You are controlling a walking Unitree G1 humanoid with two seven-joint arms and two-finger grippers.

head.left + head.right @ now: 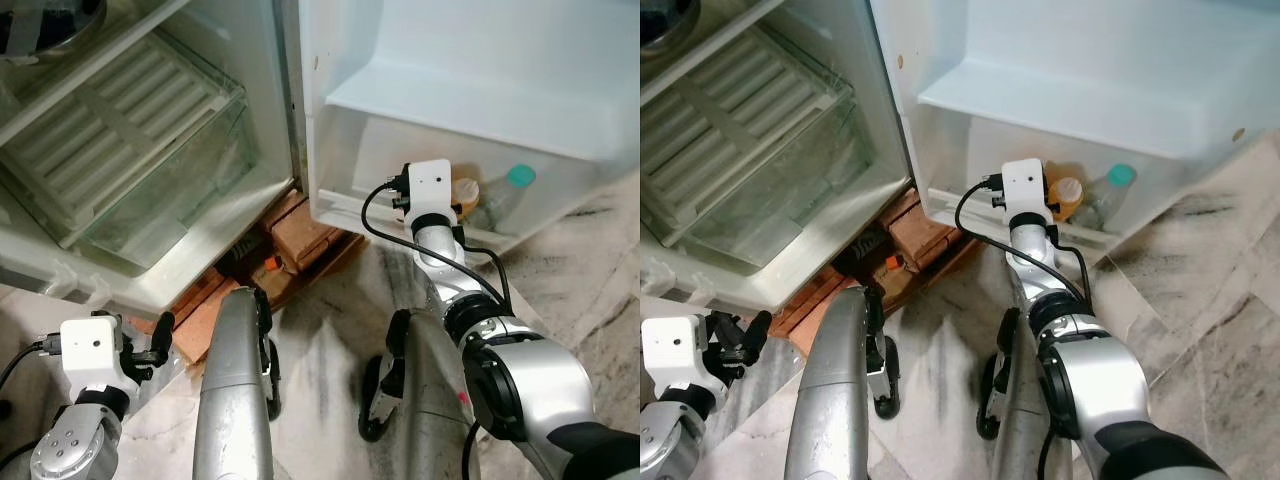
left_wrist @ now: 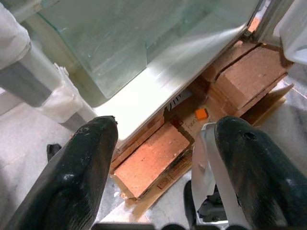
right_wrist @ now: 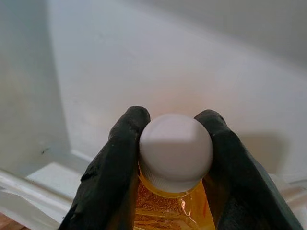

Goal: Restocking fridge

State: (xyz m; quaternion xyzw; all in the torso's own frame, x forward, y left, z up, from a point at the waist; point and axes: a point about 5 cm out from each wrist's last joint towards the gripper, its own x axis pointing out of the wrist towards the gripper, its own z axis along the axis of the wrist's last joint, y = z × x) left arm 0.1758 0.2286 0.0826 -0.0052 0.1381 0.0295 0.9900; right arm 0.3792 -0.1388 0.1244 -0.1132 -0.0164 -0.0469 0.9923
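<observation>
Nearest the robot, low beside the fridge's open body, the left gripper [image 2: 160, 158] hangs with its two black fingers [image 2: 79, 177] spread apart and nothing between them; beyond them lie the marble floor [image 1: 330, 340] and the red bricks [image 2: 153, 160] on flattened cardboard that prop up the fridge base. Just past the bricks, inside the fridge body, sits the clear crisper drawer [image 1: 150, 170], with a white slatted shelf over it. On the other side of the fridge hinge, the right arm reaches forward to the fridge door [image 1: 480, 60], which stands swung open, and the right gripper [image 3: 175, 158] is inside the lowest door bin [image 1: 345, 205]. Its fingers are clamped on the orange bottle [image 3: 172, 211], one on each side of the neck just below the white cap [image 3: 175, 151]. The bottle is tipped nearly level in the bin, its cap pointing out toward the wrist camera, with amber liquid showing under the cap. In the head views it is hidden under the white wrist camera box; the pale cap and orange shoulder [image 1: 1068, 192] just beyond the box are a second orange bottle. Farther along the same door bin, just beside the second orange bottle on the side away from the hinge, stands a clear bottle with a teal cap [image 1: 518, 178], upright against the bin's back wall.
</observation>
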